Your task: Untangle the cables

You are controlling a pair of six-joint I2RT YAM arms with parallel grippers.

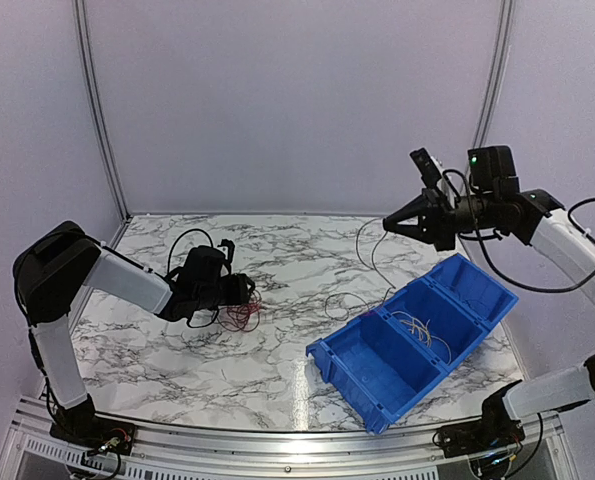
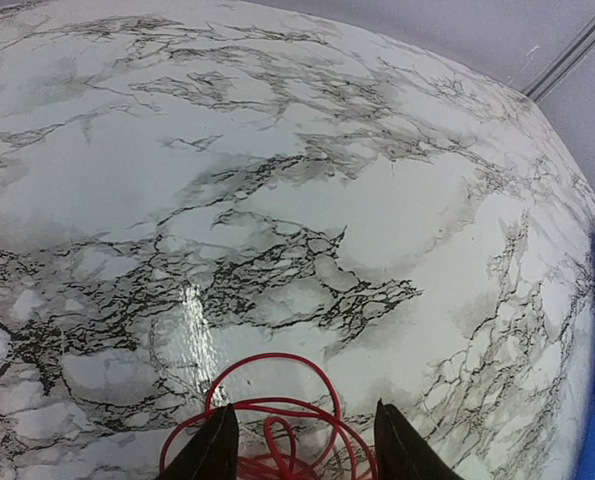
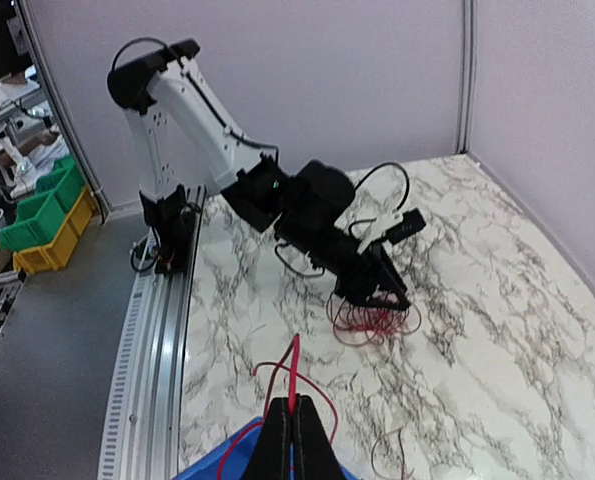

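Your left arm (image 1: 127,282) and right arm (image 1: 569,245) are white tubes with black joints, thick black cables (image 1: 547,291) and a small green light (image 1: 473,159)

Even bright light, marble glare, fisheye edges

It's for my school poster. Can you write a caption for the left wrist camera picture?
Left end effector open over red cable loops on the marble table.
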